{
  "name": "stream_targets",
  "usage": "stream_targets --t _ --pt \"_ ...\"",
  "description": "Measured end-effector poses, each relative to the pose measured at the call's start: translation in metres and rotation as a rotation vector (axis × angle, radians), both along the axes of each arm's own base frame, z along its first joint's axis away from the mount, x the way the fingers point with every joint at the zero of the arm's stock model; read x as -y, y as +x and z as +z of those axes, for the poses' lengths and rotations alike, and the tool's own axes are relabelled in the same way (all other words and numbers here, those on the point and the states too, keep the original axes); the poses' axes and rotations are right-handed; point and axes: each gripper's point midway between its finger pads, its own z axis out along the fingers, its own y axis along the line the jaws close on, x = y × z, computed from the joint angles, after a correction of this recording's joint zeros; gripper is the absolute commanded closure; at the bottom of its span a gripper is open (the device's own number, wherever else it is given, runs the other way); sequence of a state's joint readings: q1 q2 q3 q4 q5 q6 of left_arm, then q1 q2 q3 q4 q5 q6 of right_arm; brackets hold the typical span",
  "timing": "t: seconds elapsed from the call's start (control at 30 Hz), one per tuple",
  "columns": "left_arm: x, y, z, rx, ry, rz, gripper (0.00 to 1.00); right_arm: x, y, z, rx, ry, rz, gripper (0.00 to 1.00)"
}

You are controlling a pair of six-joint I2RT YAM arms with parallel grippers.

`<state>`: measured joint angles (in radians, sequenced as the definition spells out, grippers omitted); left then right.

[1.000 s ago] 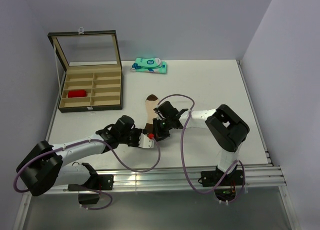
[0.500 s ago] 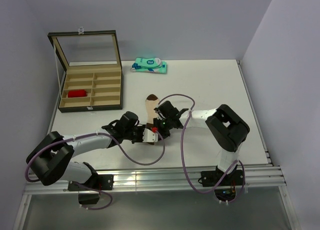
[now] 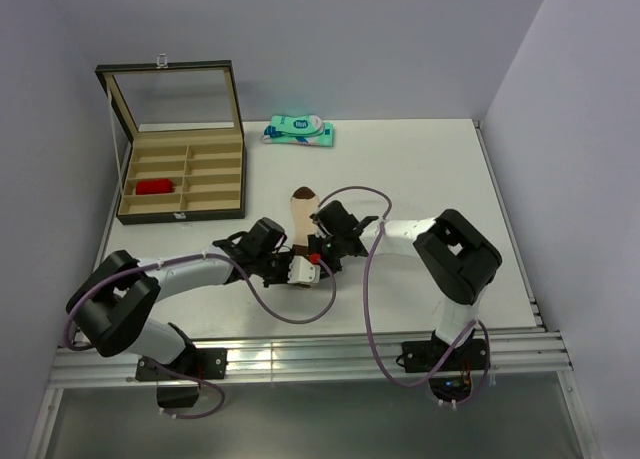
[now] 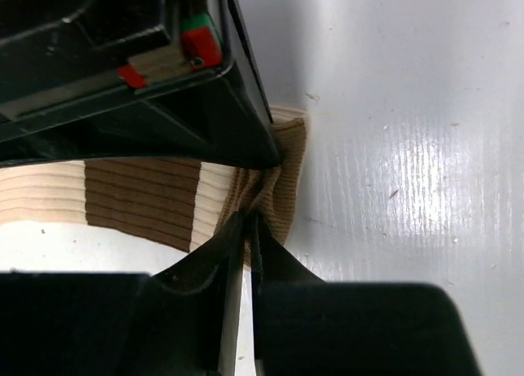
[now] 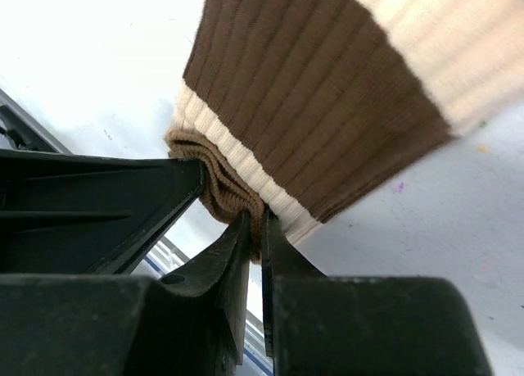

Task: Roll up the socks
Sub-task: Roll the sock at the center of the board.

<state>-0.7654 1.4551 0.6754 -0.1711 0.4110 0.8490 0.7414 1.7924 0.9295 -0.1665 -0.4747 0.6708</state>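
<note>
Where the top external view looks down on the table (image 3: 420, 169), the beige sock (image 3: 302, 209) lies flat near the middle with its brown toe to the far side. Its near cuff end is caught between the left jaws and the right jaws, which meet there tip to tip. A teal-and-white packet (image 3: 298, 131) lies well apart at the far edge. An open compartment box (image 3: 182, 207) stands far left with its lid up, and the red sock (image 3: 155, 187) is in a left-column compartment.

Left wrist view: the left jaws are together, clamped on the bunched cuff edge. The right arm's dark body crosses just above and hides part of the sock.

Right wrist view: the right jaws are pressed together on the folded cuff below a brown band, and one dark left jaw lies against the fold at the left
</note>
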Motion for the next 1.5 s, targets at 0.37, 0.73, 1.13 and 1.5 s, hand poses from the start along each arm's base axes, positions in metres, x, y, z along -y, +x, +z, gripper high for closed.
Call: stream_targets --t 0.37,0.73,1.13,1.5 --pt "0.005 0.002 -0.004 -0.044 0.016 0.008 1.0 0.018 0.013 0.009 0.102 -0.062 -0.094 0.59" --pt "-0.002 0.009 -0.005 -0.268 0.014 0.038 1.0 0.061 0.01 0.037 0.342 -0.01 -0.233 0.55" --pt "-0.006 -0.007 -0.008 -0.438 0.064 -0.053 1.0 0.019 -0.053 0.058 0.749 0.009 -0.002 0.59" --pt "-0.015 -0.035 -0.01 -0.666 0.086 -0.094 1.0 -0.011 -0.059 0.035 0.94 -0.191 0.17 0.6"
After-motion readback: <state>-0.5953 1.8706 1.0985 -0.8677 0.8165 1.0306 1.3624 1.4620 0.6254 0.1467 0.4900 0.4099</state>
